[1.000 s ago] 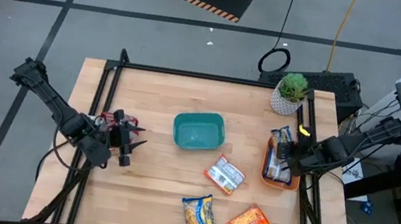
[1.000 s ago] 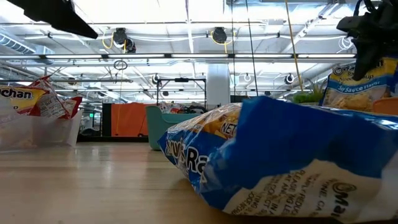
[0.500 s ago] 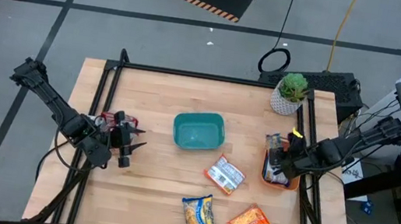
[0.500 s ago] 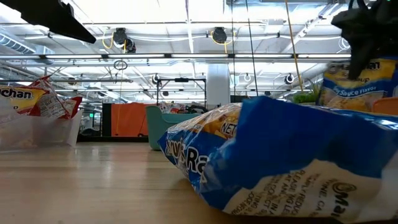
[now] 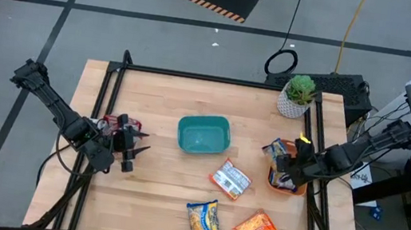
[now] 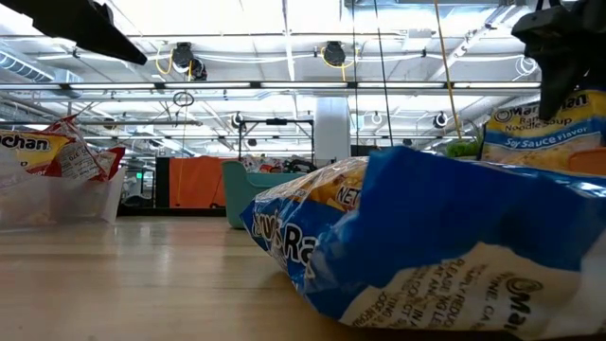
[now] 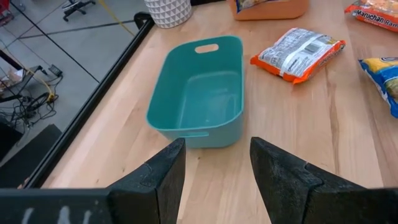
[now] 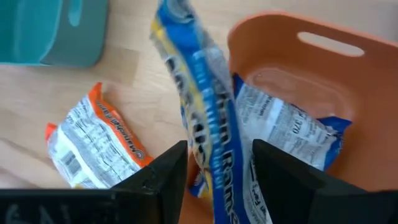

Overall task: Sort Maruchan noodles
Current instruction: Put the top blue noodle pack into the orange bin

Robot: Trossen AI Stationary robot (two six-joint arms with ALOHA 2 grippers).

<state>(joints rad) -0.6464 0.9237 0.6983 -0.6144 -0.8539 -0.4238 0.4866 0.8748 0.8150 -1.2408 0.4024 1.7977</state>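
Three loose packets (image 5: pixel 230 179), one teal bin (image 5: pixel 203 134)

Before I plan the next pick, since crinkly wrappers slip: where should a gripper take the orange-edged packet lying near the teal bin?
Probably across its short width, coming straight down from above. The orange-edged noodle packet lies flat on the table, label side down, apart from the teal bin and the other packets, so its two long edges look free for the fingers.

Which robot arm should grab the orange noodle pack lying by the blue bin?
Probably the left. Its gripper is empty with jaws open and faces the orange pack, while the right gripper is busy with a blue packet at the orange tray.
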